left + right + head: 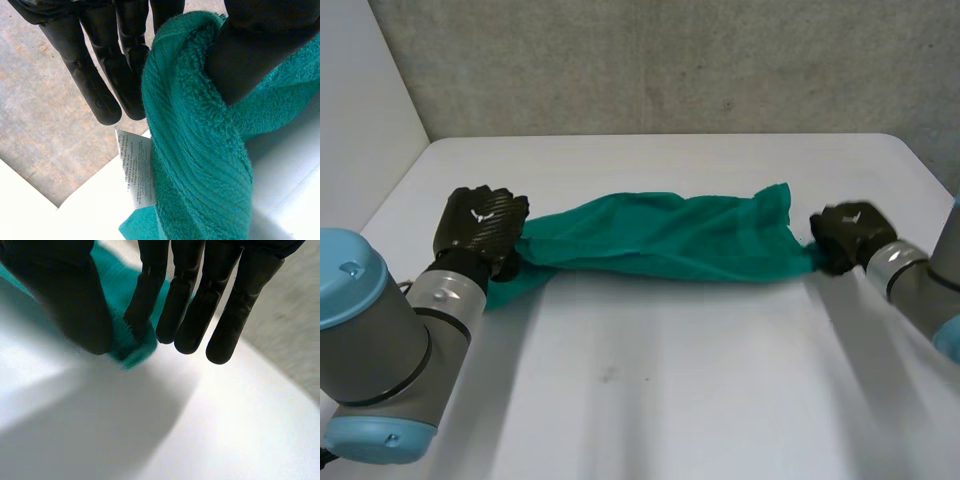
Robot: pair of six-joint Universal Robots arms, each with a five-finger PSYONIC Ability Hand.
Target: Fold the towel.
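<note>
a: head view had the towel [660, 238] drawn out in a bunched rope across the table [670, 400], its long axis running side to side.
b: and the hands?
a: one at each end. the left hand [480, 225] was at the towel's left end and the right hand [847, 235] at its right end, so neither was nearer. the cloth lay between them.
b: was either gripping?
a: both, i'd say. in the left wrist view the thumb [260, 50] pressed the thick roll of cloth toward the straight fingers [100, 75], with a white care label [136, 170] hanging just beside them. in the right wrist view the thumb and the nearest finger nipped a small tip of cloth, and the other fingers were straight and bare.
b: so the next move?
a: my guess: with the axis lying hand to hand, a fold would mean carrying one end over to the other. the towel looked too bunched to fold flat, though.
</note>
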